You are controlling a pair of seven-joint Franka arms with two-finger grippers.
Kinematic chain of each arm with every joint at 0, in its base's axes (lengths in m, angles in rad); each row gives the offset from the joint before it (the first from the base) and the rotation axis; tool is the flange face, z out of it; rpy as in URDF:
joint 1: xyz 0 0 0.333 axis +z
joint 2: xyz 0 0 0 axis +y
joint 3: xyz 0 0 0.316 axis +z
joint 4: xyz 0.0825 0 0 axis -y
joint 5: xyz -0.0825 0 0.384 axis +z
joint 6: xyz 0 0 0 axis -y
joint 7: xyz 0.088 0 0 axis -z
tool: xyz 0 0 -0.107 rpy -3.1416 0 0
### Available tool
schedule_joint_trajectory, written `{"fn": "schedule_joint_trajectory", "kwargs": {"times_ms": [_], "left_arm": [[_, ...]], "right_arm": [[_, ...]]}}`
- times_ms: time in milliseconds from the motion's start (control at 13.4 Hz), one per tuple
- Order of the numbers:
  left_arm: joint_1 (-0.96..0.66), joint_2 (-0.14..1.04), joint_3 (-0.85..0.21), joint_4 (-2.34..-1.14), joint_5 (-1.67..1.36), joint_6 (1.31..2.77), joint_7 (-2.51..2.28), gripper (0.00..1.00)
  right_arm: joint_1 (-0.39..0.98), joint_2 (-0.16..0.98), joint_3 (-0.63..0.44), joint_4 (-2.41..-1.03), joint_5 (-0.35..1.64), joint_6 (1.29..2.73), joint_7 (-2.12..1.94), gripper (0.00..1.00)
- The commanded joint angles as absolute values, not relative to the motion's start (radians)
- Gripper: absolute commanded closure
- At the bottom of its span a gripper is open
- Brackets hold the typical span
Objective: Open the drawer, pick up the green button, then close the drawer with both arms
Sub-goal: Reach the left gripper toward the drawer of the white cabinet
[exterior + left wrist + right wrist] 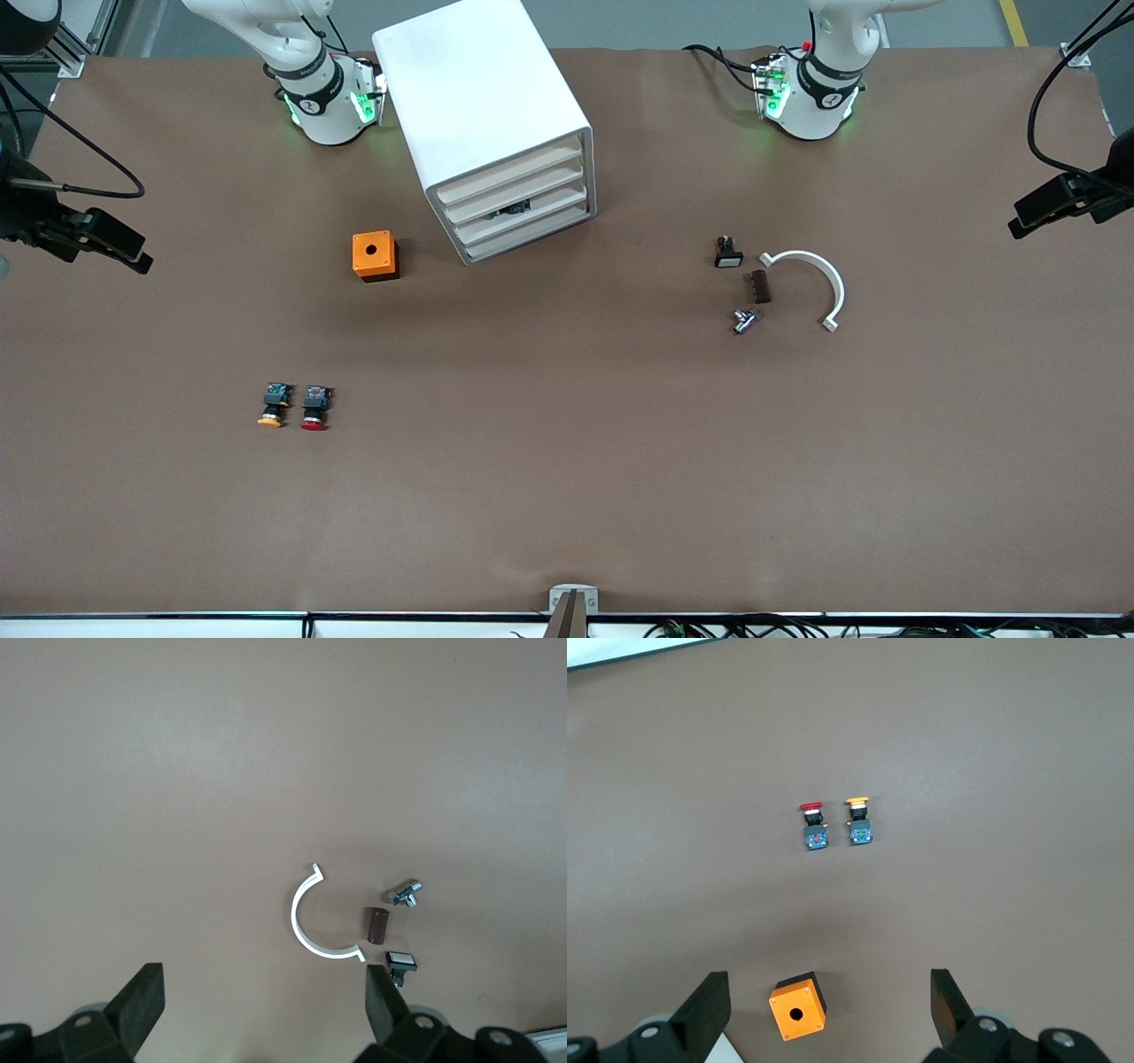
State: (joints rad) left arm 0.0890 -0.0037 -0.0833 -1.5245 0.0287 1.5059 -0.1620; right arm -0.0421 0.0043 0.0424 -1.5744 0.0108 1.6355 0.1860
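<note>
The left gripper [261, 1014] hung with its fingers spread wide over bare brown table [567, 496], above a white half-ring clip [310, 921], a brown block [378, 925], a small metal part [407, 894] and a black switch [400, 963], all close together but apart; the right gripper [828, 1014] also hung wide open, over an orange box [797, 1006] with a round hole, and both arms waited near their bases. Past the box from that gripper lay a red-capped button [812, 824] and an orange-capped button [858, 821], just beside each other, with broad open table all round them. The white cabinet [483, 106] stood between the two arms, its four drawers shut flush; a small dark thing, perhaps the button [512, 210], showed at the front of the third drawer [523, 215] down, too small to tell its colour
</note>
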Motion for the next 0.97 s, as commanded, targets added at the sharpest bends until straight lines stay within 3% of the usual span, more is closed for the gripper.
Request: {"fn": "schedule_joint_trajectory", "kwargs": {"times_ms": [0,374,899], "left_arm": [[0.100,0.008,-0.086,-1.503,0.026,1.497,-0.147,0.00],[0.097,0.080,-0.087,-1.502,0.018,1.500,-0.144,0.00],[0.031,0.323,-0.100,-1.461,0.014,1.514,-0.297,0.00]], "right_arm": [[-0.057,-0.017,0.054,-1.586,-0.006,1.628,0.198,0.00],[-0.060,-0.025,0.054,-1.586,-0.006,1.615,0.198,0.00],[-0.061,-0.025,0.054,-1.586,-0.006,1.617,0.198,0.00]]}}
